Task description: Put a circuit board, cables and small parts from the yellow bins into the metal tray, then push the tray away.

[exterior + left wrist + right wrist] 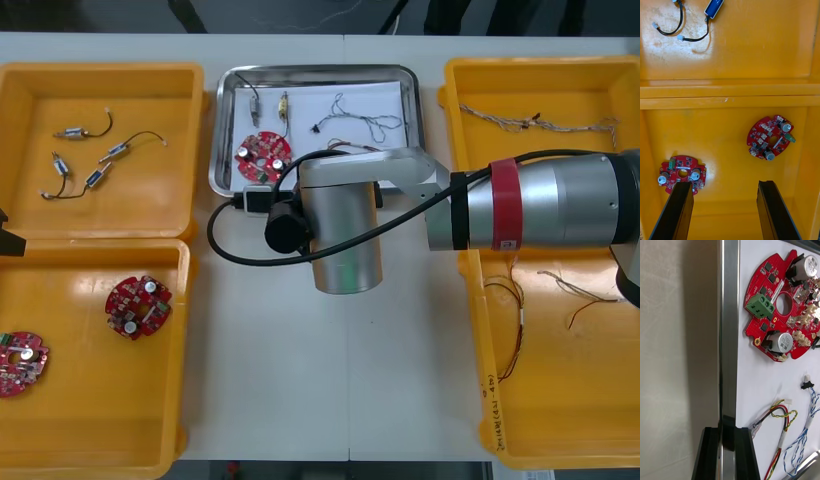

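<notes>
The metal tray (315, 72) stands between the yellow bins, white inside. In it lie a round red circuit board (263, 153), a blue and white cable (365, 120), a red and yellow cable (350, 147) and two small metal parts (255, 97). My right gripper (257, 192) is at the tray's near rim, under its own arm. In the right wrist view the right gripper (729, 450) is shut on the tray rim (730, 333), with the board (784, 307) and cables (780, 416) just past it. My left gripper (725, 183) hangs open over the near left bin, above two boards (769, 137).
The far left bin (100, 75) holds several small metal parts with black cables (110, 152). Two boards (138, 305) lie in the near left bin. The right bins (540, 70) hold twisted cables (530, 122) and thin cables (580, 290). Bare table lies in front of the tray.
</notes>
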